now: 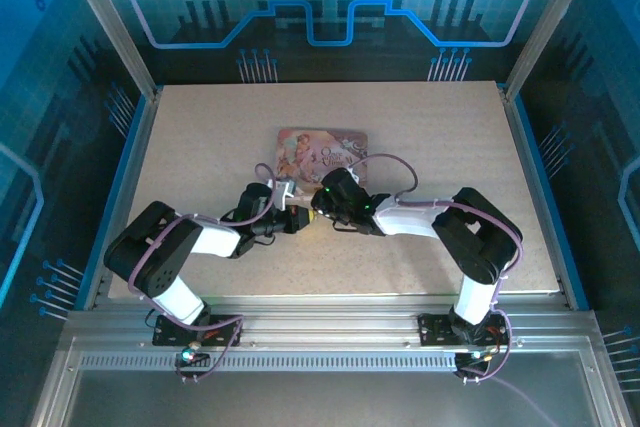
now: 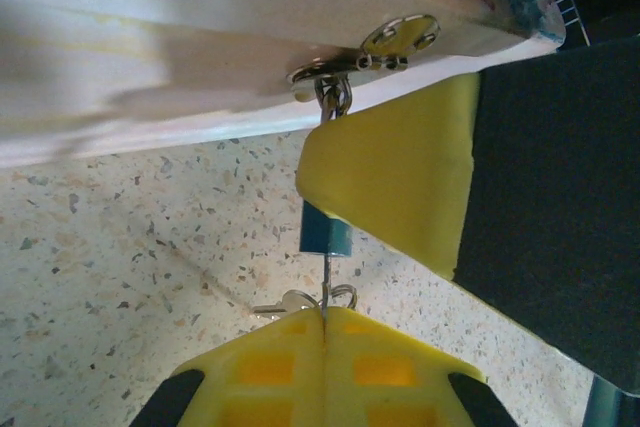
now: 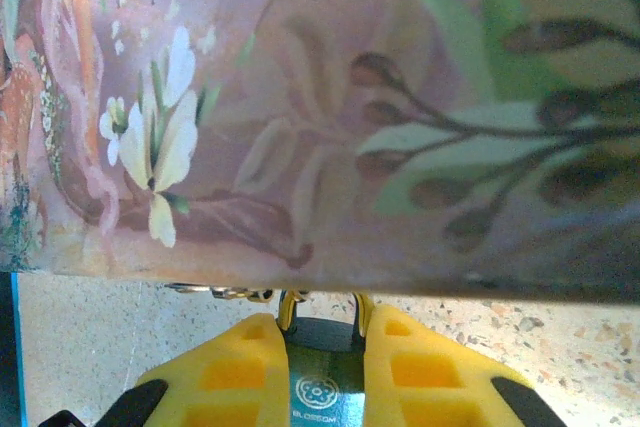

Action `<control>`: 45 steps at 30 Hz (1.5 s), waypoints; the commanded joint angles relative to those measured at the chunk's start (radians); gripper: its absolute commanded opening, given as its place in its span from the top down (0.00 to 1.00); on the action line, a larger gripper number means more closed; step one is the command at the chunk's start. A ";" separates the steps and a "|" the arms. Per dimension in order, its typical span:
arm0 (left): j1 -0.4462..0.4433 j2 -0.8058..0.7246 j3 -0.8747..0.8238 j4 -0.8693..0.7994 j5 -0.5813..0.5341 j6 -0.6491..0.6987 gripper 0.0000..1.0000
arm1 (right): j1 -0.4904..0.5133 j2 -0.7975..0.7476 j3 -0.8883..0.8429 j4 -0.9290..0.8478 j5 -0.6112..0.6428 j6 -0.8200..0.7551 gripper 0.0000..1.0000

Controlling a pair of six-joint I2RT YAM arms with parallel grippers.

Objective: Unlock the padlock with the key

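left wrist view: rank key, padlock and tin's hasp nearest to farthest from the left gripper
1. key, pinched in the shut left gripper, bottom centre.
2. padlock, just above, on the key's tip.
3. hasp, top, on the tin edge.

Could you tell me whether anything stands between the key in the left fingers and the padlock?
Nothing visible does: the key runs straight from the shut left fingers to the underside of the padlock; the right fingers clamp the padlock, which hangs from the tin.

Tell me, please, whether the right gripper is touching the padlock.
Touching. In the right wrist view, the padlock sits squeezed between the right gripper and its yellow fingers, both pressed flush against its sides with no gap.
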 commanded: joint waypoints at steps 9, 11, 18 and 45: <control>0.026 -0.095 0.067 0.173 0.115 -0.096 1.00 | 0.062 0.088 -0.040 -0.193 -0.079 -0.036 1.00; 0.005 -0.109 0.069 0.106 0.064 -0.016 1.00 | 0.062 0.091 -0.034 -0.191 -0.092 -0.037 1.00; -0.193 -0.106 0.021 0.005 -0.318 0.464 1.00 | 0.059 0.084 0.006 -0.216 -0.121 -0.043 1.00; -0.020 -0.099 -0.167 0.297 -0.042 0.086 0.67 | 0.028 0.014 -0.028 -0.203 -0.146 -0.004 1.00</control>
